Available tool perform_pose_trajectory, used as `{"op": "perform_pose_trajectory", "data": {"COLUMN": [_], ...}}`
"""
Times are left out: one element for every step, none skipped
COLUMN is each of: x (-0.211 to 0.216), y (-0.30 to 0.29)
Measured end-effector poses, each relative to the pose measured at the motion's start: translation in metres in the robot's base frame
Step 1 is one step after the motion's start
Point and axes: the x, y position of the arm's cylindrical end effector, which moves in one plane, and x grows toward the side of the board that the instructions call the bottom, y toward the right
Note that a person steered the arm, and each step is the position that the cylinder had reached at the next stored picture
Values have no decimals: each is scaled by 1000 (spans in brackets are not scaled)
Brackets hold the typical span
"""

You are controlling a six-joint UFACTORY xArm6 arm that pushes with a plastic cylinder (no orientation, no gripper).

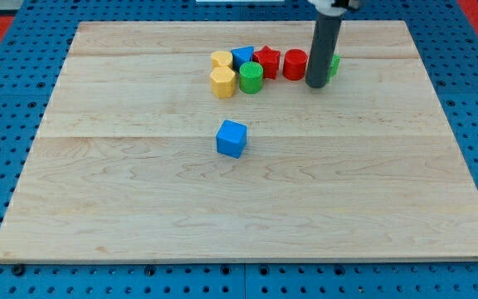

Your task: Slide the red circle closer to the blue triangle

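The red circle [295,64] sits near the view's top, in a row of blocks. The blue triangle [241,57] is two blocks to its left, with a red star [267,61] between them. My tip [316,85] rests on the board just right of the red circle, close to or touching it. The rod hides most of a green block [334,64] behind it.
A yellow block [221,60] and a yellow hexagon [222,81] sit at the row's left end, with a green circle [251,77] beside them. A blue cube [231,138] stands alone near the board's middle. The wooden board [139,191] lies on a blue pegboard.
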Motion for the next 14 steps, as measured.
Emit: {"op": "perform_pose_trajectory", "data": {"x": [-33, -24, 0, -19, -69, -95, -94, -106, -123, -90, -93, -126, -121, -112], "y": [-8, -1, 6, -19, -35, -50, -46, -17, -45, -85, -89, -95, -137, -165]}}
